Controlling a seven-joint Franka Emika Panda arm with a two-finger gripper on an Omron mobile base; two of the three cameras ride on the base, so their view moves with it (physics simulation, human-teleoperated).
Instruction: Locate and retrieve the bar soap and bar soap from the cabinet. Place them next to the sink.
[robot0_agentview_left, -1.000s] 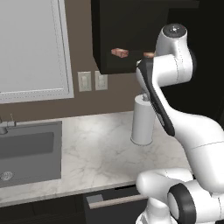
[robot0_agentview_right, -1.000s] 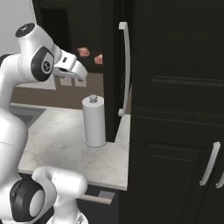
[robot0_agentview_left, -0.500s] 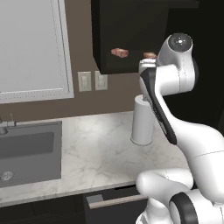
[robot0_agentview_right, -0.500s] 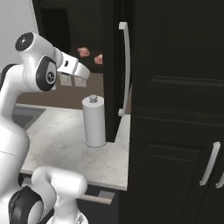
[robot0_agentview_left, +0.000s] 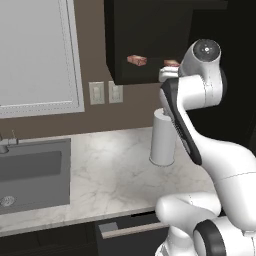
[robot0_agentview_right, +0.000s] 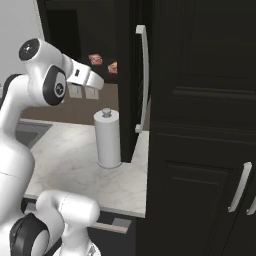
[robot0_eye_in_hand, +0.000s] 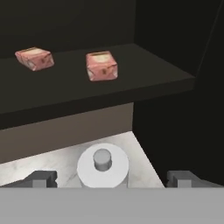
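Two reddish-orange bar soaps lie on the black shelf of the cabinet (robot0_eye_in_hand: 131, 83): one to the left (robot0_eye_in_hand: 35, 58), one nearer the middle (robot0_eye_in_hand: 101, 65). The left base view shows them as a left bar soap (robot0_agentview_left: 136, 60) and a right bar soap (robot0_agentview_left: 171, 63) partly behind my arm, inside the cabinet (robot0_agentview_left: 150, 35). My gripper (robot0_eye_in_hand: 111, 179) is open, fingertips wide apart, nothing between them. It hangs short of the shelf edge and a little below it, above the paper-towel roll. From the right, the gripper (robot0_agentview_right: 99, 84) points at the soaps (robot0_agentview_right: 95, 59). The sink (robot0_agentview_left: 30, 170) is at the left of the counter.
A white paper-towel roll (robot0_agentview_left: 162, 137) stands on the marble counter (robot0_agentview_left: 110, 175) right under the cabinet, directly below my hand. The open cabinet door with a pale handle (robot0_agentview_right: 143, 85) stands to the right. A drawer (robot0_agentview_left: 130, 231) below the counter is closed. Wall outlets (robot0_agentview_left: 102, 92) sit behind.
The arm's upper joint has sunk slightly lower over the last second; the hand stays pointed at the shelf. The soaps have not moved.
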